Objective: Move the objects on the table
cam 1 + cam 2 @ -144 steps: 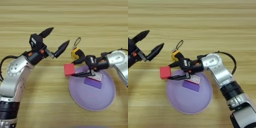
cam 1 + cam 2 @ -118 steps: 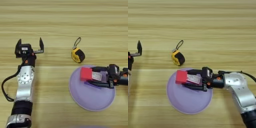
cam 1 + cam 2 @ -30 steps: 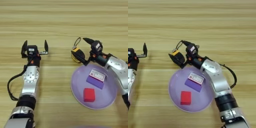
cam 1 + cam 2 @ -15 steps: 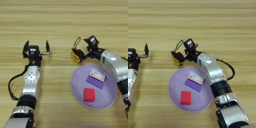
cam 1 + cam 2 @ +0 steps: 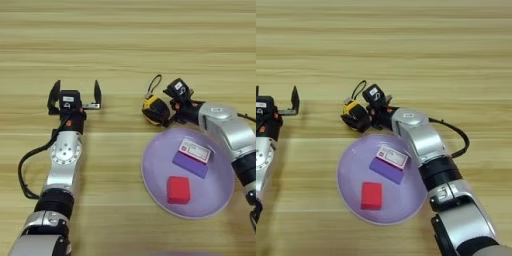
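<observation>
In the left eye view, the left claw (image 5: pixel 74 95) is hovering released, fingers spread, above the tabletop (image 5: pixel 125 40), well apart from everything. The right claw (image 5: pixel 167 107) is open at the tape measure (image 5: pixel 156 110), just beside the lilac plate (image 5: pixel 155 175).

In the right eye view, the red cube (image 5: pixel 371 195) and purple block (image 5: pixel 388 165) are lying apart on the plate, and the right arm is crossing the plate's right rim.

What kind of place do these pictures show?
Probably a robot test bench, not a home: a bare wooden table with only a few practice things, a lilac plate holding a red cube and purple block, and a tape measure beside it.
</observation>
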